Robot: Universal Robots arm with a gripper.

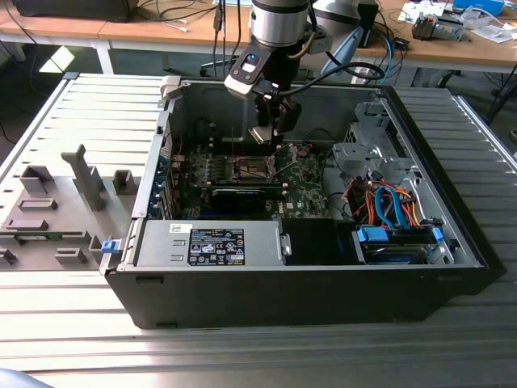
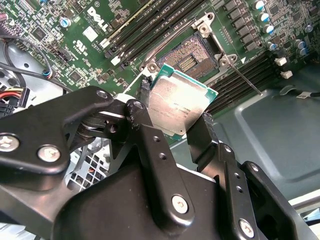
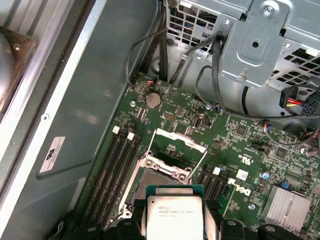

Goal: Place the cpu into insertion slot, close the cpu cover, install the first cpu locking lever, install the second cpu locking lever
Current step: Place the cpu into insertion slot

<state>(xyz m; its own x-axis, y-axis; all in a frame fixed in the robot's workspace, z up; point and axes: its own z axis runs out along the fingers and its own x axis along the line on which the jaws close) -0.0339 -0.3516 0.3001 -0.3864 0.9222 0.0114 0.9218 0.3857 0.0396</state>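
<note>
I've got the gripper (image 2: 176,107) clenched on the chip (image 2: 182,100), w/ one finger (image 2: 142,100) on each of two opposite edges and the silver top in plain sight in both wrist views. The chip is held up off the board, just above the socket (image 2: 187,59) and overlapping its near edge, not seated. The socket's brown contact field is bare. In the first wrist view the chip (image 3: 174,217) sits between the finger tips, w/ the socket (image 3: 154,181) right past it. On the socket's far side the cover plate (image 3: 182,141) is flipped open and tilted up, and I can see green board thru its square window. A thin metal lever (image 2: 246,80) sticks out from one socket corner, lying loose over the board, not latched. Long memory slots (image 3: 112,170) run alongside the socket, and more of them (image 3: 212,182) lie on its opposite side. In the exterior view the gripper (image 1: 271,129) hangs inside the open computer case (image 1: 307,299), directly over the socket (image 1: 252,168). A long black card (image 1: 242,194) lies just beside the socket, toward the case's front wall. The case rests on a slatted metal table (image 1: 73,105), w/ grey fixture blocks (image 1: 48,210) well apart from the socket, outside the case on the exterior view's left.
</note>
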